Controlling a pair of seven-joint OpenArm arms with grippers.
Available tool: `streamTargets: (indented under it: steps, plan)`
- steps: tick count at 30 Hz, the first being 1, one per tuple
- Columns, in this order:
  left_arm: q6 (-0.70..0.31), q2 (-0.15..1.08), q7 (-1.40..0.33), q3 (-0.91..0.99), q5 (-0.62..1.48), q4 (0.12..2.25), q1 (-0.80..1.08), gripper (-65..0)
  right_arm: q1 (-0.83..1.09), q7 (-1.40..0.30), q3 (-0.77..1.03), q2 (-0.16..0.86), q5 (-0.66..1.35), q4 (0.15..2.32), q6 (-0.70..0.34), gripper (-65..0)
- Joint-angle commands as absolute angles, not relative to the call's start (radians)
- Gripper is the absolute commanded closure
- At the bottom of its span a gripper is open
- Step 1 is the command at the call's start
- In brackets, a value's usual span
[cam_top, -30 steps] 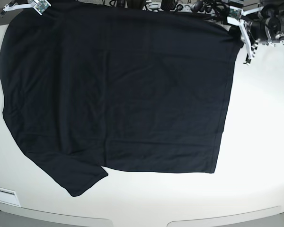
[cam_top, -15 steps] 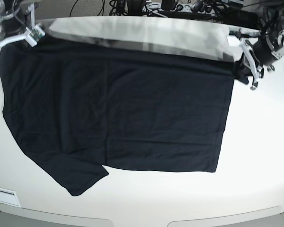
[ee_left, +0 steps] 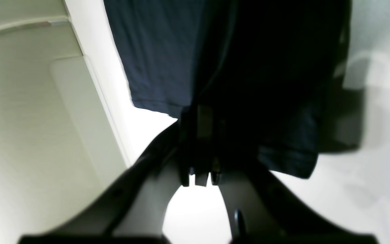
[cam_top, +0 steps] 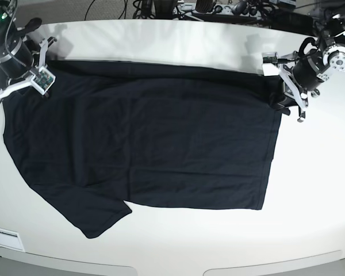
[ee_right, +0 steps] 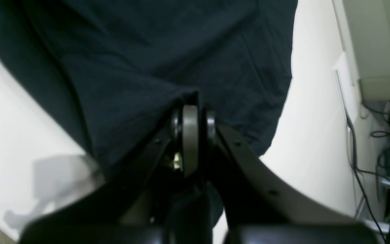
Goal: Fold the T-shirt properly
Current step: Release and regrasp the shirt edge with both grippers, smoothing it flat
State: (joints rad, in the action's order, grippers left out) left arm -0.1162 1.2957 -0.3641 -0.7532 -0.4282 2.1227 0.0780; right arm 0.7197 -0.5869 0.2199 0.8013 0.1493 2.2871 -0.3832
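No readable text or labels anywhere.

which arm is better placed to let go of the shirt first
Neither clearly. The left gripper and the right gripper are both shut on far corners of the T-shirt, held well above the table. The left's corner looks bunched, so releasing right seems slightly safer.

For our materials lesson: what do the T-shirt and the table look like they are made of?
T-shirt: soft knitted cloth, probably cotton; matte black, creasing and draping limply. Table: hard, smooth white surface, perhaps laminate or plastic; faint sheen with soft shadows.
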Motion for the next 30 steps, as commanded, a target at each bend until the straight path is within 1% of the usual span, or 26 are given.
streamTargets:
  steps: [1, 6, 10, 14, 16, 20, 30]
  plan:
    - [-0.100, 1.298, -0.350, -0.745, -0.437, 2.115, 0.072, 0.0, 0.704, -0.567, 0.229, 0.818, 0.162, 2.288, -0.379, 0.0]
    - [-0.099, 1.221, -0.344, -0.745, -0.437, 2.046, 0.071, 0.0, 0.641, -0.561, 0.218, 0.817, 0.213, 2.224, -0.424, 0.0]
    - [-0.090, 1.186, -0.340, -0.745, -0.441, 2.026, 0.070, 0.0, 0.578, -0.561, 0.159, 0.817, 0.209, 2.170, -0.421, 0.0]
    - [-0.068, 1.183, -0.342, -0.745, -0.501, 2.026, 0.068, 0.0, 0.512, -0.561, 0.082, 0.817, 0.180, 2.141, -0.404, 0.0]
    - [-0.049, 1.183, -0.342, -0.745, -0.520, 2.026, 0.068, 0.0, 0.483, -0.561, 0.049, 0.817, 0.143, 2.137, -0.375, 0.0]
    - [-0.047, 1.183, -0.341, -0.741, -0.520, 2.026, 0.066, 0.0, 0.444, -0.561, 0.013, 0.818, 0.097, 2.137, -0.322, 0.0]
    - [-0.047, 1.183, -0.340, -0.725, -0.521, 2.000, 0.065, 0.0, 0.437, -0.549, 0.012, 0.818, 0.104, 2.137, -0.332, 0.0]
